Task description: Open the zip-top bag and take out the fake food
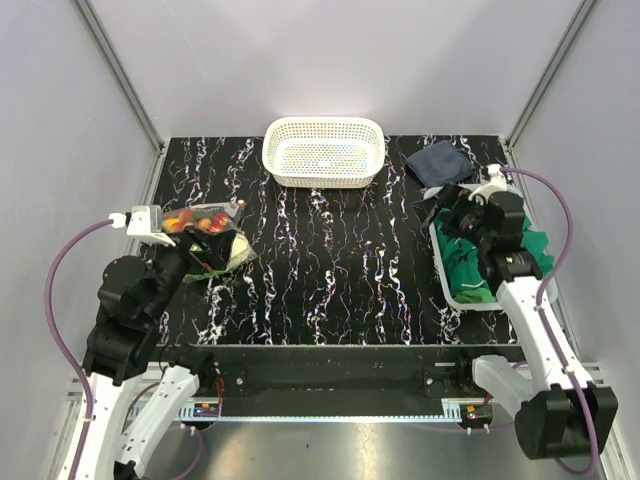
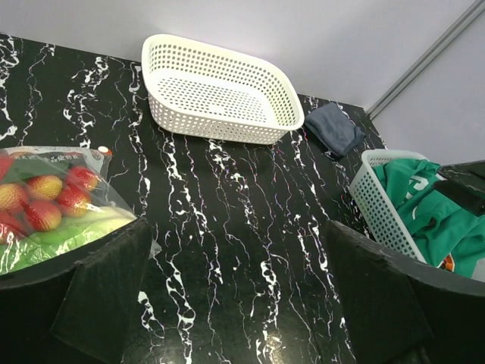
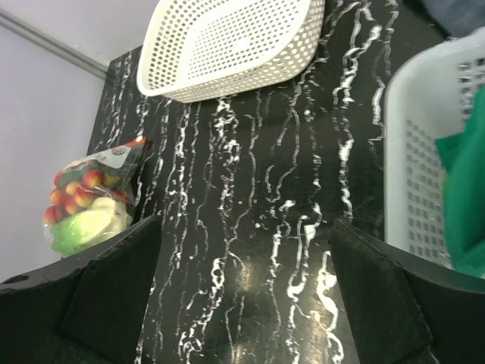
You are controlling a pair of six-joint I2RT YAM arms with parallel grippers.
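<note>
The zip-top bag [image 1: 208, 228] lies at the table's left, clear and crinkly, holding the fake food: red strawberries [image 2: 57, 199], something yellow and green lettuce [image 2: 68, 233]. Its red slider [image 2: 106, 152] sits at the bag's far corner. My left gripper [image 1: 200, 262] is open and empty, high over the right part of the bag. My right gripper [image 1: 440, 212] is open and empty at the right, over the rim of the large white basket there. The bag also shows in the right wrist view [image 3: 91, 205].
A large white lattice basket [image 1: 323, 150] stands at the back centre, nothing in it. A dark blue cloth [image 1: 440, 162] lies at the back right. A large white basket [image 1: 462, 290] holds a green cloth [image 1: 475, 255] at the right edge. Walls enclose three sides.
</note>
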